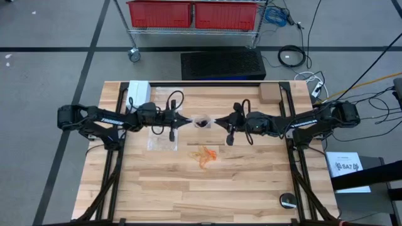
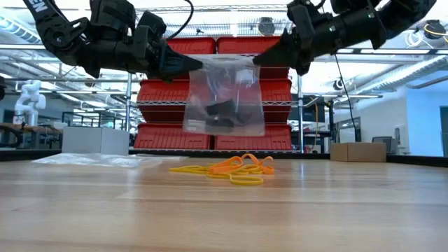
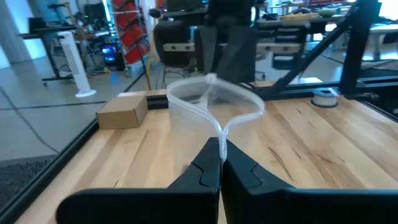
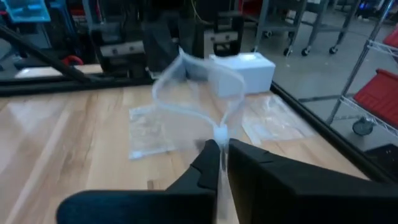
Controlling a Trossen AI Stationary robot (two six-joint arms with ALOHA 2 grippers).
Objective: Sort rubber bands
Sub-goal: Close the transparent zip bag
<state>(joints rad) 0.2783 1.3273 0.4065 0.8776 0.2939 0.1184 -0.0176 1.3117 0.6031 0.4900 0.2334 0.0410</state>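
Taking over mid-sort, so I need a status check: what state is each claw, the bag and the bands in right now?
Left claw: shut on the clear bag's rim, held above the table.
Right claw: shut on the opposite rim of the bag.
Clear bag: hanging between both claws, mouth pulled open, dark bands inside.
Orange and yellow rubber bands: loose pile on the table, unbagged.
Spare clear bags: lying flat on the table.

Low view, table level. Clear plastic bag (image 2: pixel 225 96) hangs above the wooden table (image 2: pixel 336 210), mouth pulled wide. Left gripper (image 2: pixel 187 66) pinches its one top corner, right gripper (image 2: pixel 262 59) the other; both clamped on the film. Dark items sit inside the bag, too blurred to name. Below it, a small heap of orange and yellow rubber bands (image 2: pixel 234 169) lies on the table. Red bins (image 2: pixel 168 91) on a rack stand behind.
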